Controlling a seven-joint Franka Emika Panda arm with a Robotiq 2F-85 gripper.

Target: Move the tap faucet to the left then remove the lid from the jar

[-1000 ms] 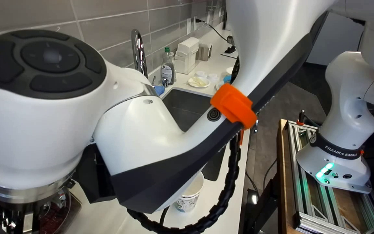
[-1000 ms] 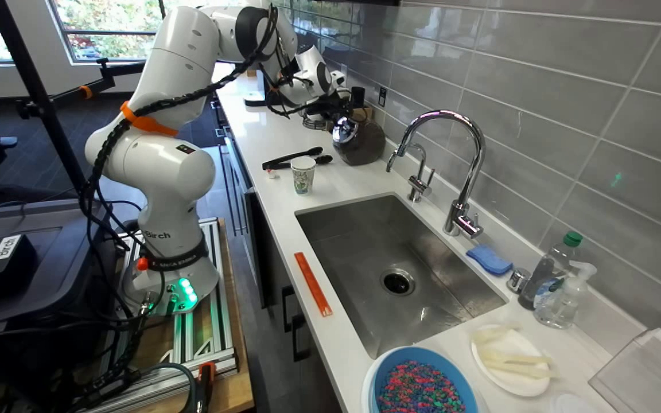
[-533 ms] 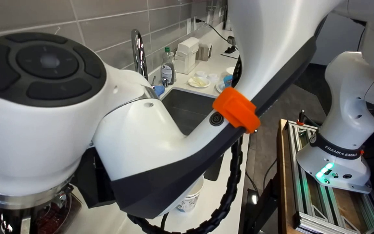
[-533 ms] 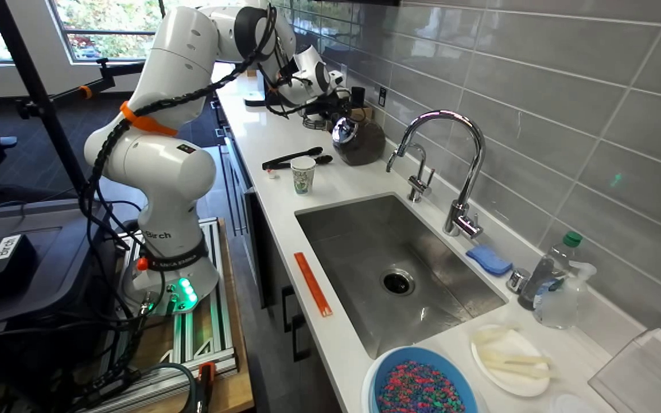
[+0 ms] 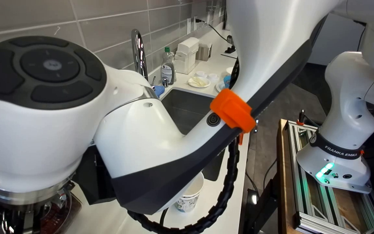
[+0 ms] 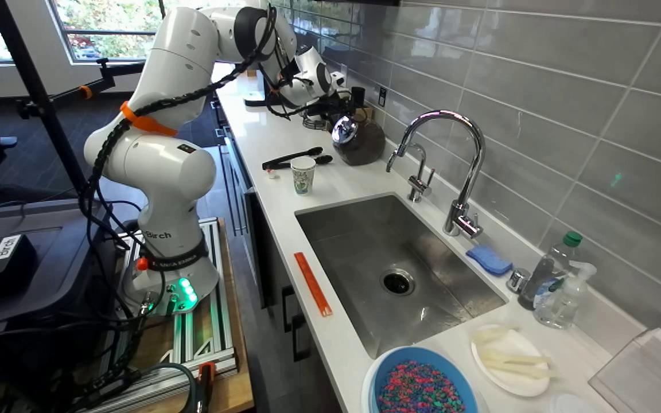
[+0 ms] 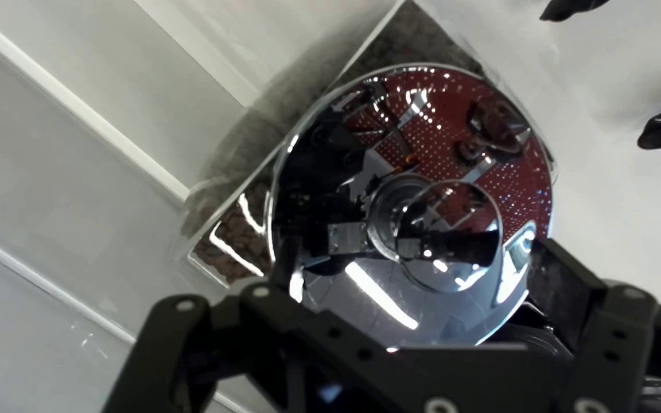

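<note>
- In the wrist view we see the pincer [image 7: 416, 261] coming in from the bottom of the frame, its two fingers [image 7: 563, 287] spread wide with a broad gap between them.
- The shiny domed lid [image 7: 422, 163] fills the middle of that frame, and its round knob [image 7: 448, 235] shows between the fingers; we cannot tell whether either finger touches the lid.
- Below the lid we see the jar [image 7: 233, 244], its dark brown corners showing at top center and left of center; the lid is on it.
- In an exterior view the jar stands on the counter [image 6: 342, 183] near top center, the lid a bright disc on its slanted left side.
- In both exterior views we see the tap faucet [image 6: 473, 172]; here its spout arches toward the left of the frame, the tip just beside the shorter tap [image 6: 418, 186], behind the sink [image 6: 359, 241].
- Left of center we find a patterned paper cup [image 6: 303, 176] upright beside black tongs [image 6: 291, 156].
- In an exterior view the white arm [image 5: 141, 130] crosses the frame and hides most of the pincer, jar and lid at lower left.
</note>
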